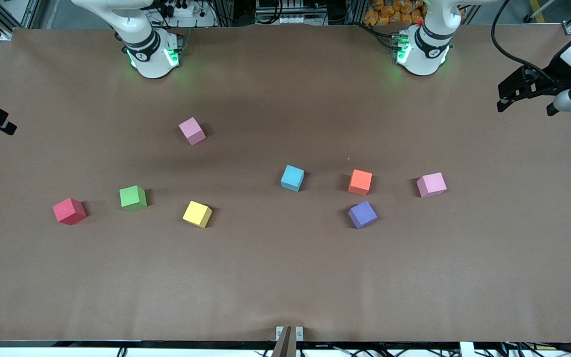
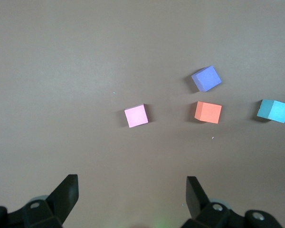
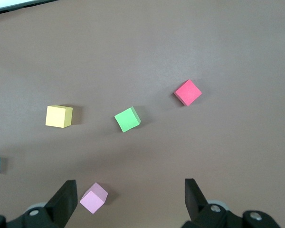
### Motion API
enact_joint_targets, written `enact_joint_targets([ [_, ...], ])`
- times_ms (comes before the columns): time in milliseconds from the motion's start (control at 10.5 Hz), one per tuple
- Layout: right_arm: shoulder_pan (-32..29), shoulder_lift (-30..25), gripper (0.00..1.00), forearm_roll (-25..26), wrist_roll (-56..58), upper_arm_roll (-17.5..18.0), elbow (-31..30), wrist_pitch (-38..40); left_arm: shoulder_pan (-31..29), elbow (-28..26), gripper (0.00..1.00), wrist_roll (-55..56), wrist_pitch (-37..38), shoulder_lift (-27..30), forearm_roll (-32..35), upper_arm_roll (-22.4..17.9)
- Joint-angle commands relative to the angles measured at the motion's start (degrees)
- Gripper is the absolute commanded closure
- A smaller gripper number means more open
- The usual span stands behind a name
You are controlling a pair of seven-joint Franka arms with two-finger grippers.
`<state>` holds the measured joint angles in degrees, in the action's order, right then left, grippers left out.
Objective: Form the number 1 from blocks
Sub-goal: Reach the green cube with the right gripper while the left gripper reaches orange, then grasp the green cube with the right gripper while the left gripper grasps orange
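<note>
Left claw [image 2: 132, 194] hangs high over the left arm's end of the table [image 1: 285, 277], fingers spread wide, nothing between them; its wrist view looks down on bare brown paper with four cubes ahead. Right claw [image 3: 130, 197] likewise wide open and empty, held up over the right arm's end of the table, only its dark tip showing at the front view's edge. Neither claw touches anything; both arms look parked at the start. All blocks lie loose and apart on the table, none yet lined up. Toward the left arm's end: orange block [image 1: 360, 182], with the purple block [image 1: 363, 214] just nearer the front camera than it, and the light blue block [image 1: 292, 178] beside the orange one toward the table's middle. Toward the right arm's end: green block [image 1: 133, 198] and yellow block [image 1: 197, 214], the yellow a little nearer the camera. Not for the figure, by my reading: one pink cube [image 1: 431, 185] beside the orange block toward the left arm's end, a second pink cube [image 1: 192, 131] farther from the camera than the yellow block, and a red cube [image 1: 69, 211] beside the green block. Judgement: step in hand is the first pick, nothing arranged so far. Next move calls for both arms to descend, each over a block on its own side, square the fingers to the cube's faces, several sit rotated, close, then carry it to the middle to begin a straight column.
</note>
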<state>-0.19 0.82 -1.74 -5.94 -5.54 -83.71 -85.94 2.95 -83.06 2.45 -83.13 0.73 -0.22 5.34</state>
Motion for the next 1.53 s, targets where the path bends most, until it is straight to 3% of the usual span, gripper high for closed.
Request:
enact_joint_targets([
  [0,0.1,0.6,0.0,-0.1,0.7,0.0,1.5,1.1,0.0,0.2,0.0,-1.1,1.0,0.1,-0.6,-0.2],
  [286,-0.2,1.1,0.0,-0.8,0.6,0.0,1.0,0.9,0.2,0.1,0.0,0.0,0.9,-3.3,-0.6,-0.2],
  [477,1.0,5.3,0.0,-1.1,0.8,0.3,0.5,-1.2,1.1,-0.3,0.0,3.5,-1.2,-9.4,-0.2,1.2],
  [763,0.9,14.1,0.0,-2.2,9.2,0.3,-3.8,-11.1,7.7,-3.1,0.0,12.8,-14.5,-19.9,-0.2,1.6],
  [954,0.6,17.1,0.0,-2.1,18.0,0.3,-9.2,-20.3,13.3,-12.2,0.0,15.8,-24.9,-20.8,-0.1,1.6],
  [1145,0.0,20.2,0.0,-2.0,25.3,0.3,-15.2,-29.4,14.1,-17.1,0.0,13.6,-29.8,-21.1,0.0,3.6],
  [1431,1.0,23.4,0.0,-2.7,30.0,0.4,-20.9,-33.5,15.6,-25.2,0.0,8.4,-37.7,-21.0,1.2,4.2],
])
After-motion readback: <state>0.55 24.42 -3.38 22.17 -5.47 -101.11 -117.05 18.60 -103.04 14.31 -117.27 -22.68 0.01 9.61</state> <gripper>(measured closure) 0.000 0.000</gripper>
